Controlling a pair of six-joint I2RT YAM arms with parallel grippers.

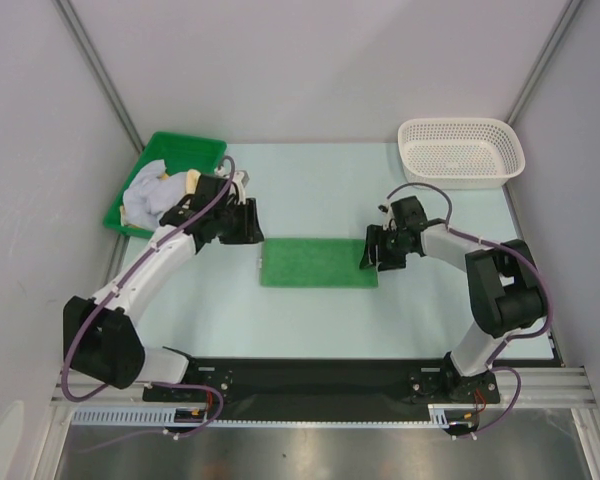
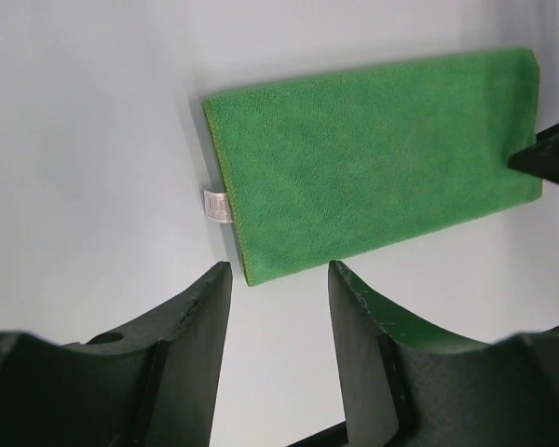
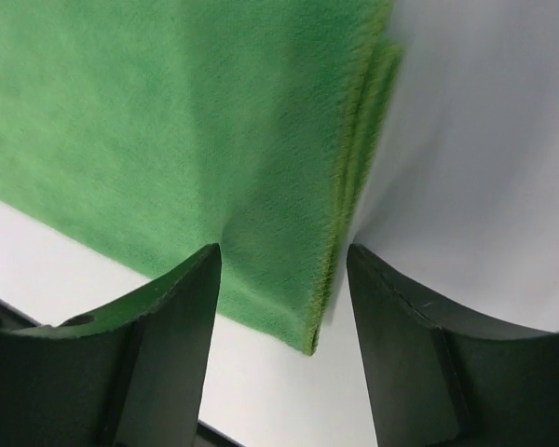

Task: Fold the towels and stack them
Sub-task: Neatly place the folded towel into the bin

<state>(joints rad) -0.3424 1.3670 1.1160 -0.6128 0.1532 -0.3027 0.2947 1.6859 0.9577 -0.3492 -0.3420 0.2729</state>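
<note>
A green towel (image 1: pixel 318 262) lies flat on the table's middle, folded into a long rectangle. My left gripper (image 1: pixel 252 232) hovers just off its left end, open and empty. In the left wrist view that gripper (image 2: pixel 278 270) stands short of the green towel (image 2: pixel 373 163), whose white tag (image 2: pixel 217 204) sticks out at the edge. My right gripper (image 1: pixel 370 253) is at the towel's right end. In the right wrist view it (image 3: pixel 281 253) is open, with the layered corner of the green towel (image 3: pixel 168 121) lying between its fingers. Other towels, a pale one (image 1: pixel 148 197) and a yellow one (image 1: pixel 183 184), are heaped in the tray.
A green plastic tray (image 1: pixel 195 146) sits at the back left, close behind the left arm. A white mesh basket (image 1: pixel 461 150) stands at the back right. Grey walls close in the table on the left, back and right.
</note>
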